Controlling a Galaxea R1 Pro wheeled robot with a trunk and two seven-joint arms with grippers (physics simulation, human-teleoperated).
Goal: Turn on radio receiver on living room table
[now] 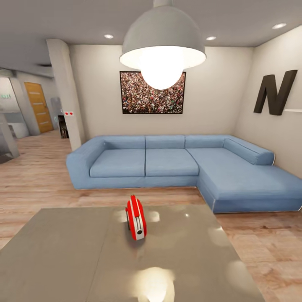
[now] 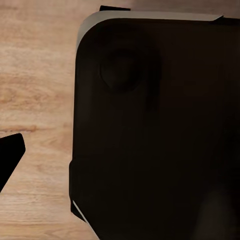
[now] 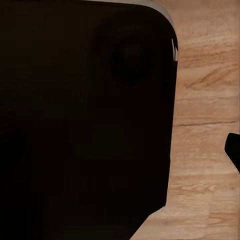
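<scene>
The red radio receiver [image 1: 136,218] stands upright on the glossy grey-brown table [image 1: 63,251], near its far edge and about midway across. Its narrow white-striped edge faces me, with a small dark round knob near its bottom. Beyond the table lies the living room's wood plank floor [image 1: 37,176]. In the left wrist view a dark pointed tip [image 2: 10,160] juts in at the picture's edge, and a similar dark tip [image 3: 234,152] shows in the right wrist view. Whether the fingers are open or shut cannot be told from these.
A blue L-shaped sofa [image 1: 167,163] lines the far wall under a framed crowd photo [image 1: 134,98]. A big pendant lamp [image 1: 162,46] hangs over the table. Both wrist views look down on a dark rounded robot body [image 2: 160,135] [image 3: 85,115] over plank floor [image 2: 35,75].
</scene>
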